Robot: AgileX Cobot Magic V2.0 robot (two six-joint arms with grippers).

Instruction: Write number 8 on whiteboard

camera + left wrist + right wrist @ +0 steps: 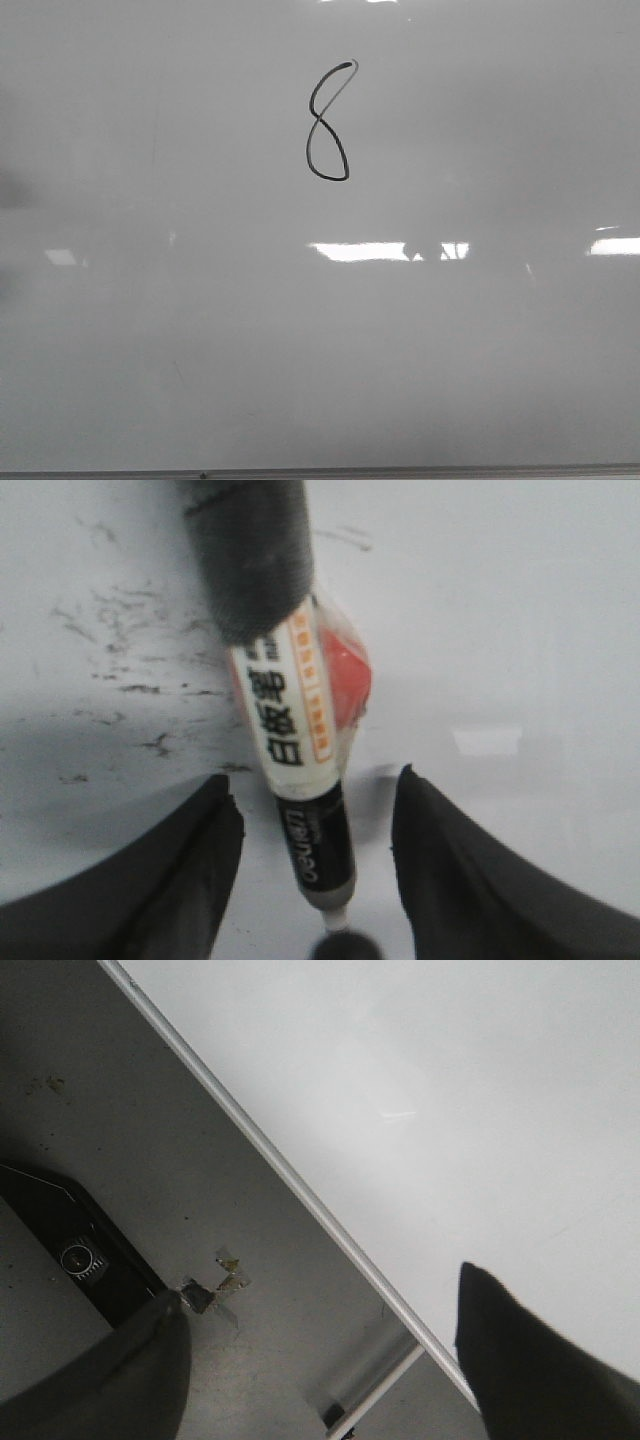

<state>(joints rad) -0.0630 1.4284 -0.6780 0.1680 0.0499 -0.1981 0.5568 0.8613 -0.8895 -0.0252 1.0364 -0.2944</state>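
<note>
While both tools gape, glossy whiteboard bears thin slanted number 8.

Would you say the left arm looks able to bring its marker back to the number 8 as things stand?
Probably yes: the whiteboard around the number 8 is bare, and the marker sits between the left end effector's fingers.

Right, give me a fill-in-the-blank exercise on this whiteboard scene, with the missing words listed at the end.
1. The thin black hand-drawn figure on the glossy pale grey-white whiteboard is the number ____.
2. The white-barrelled marker pen sits between the fingers of the ____ gripper.
3. The right gripper holds ____, its fingers spread apart.
4. The marker pen's printed characters are ____ in colour.

Missing words: eight; left; nothing; black
</note>
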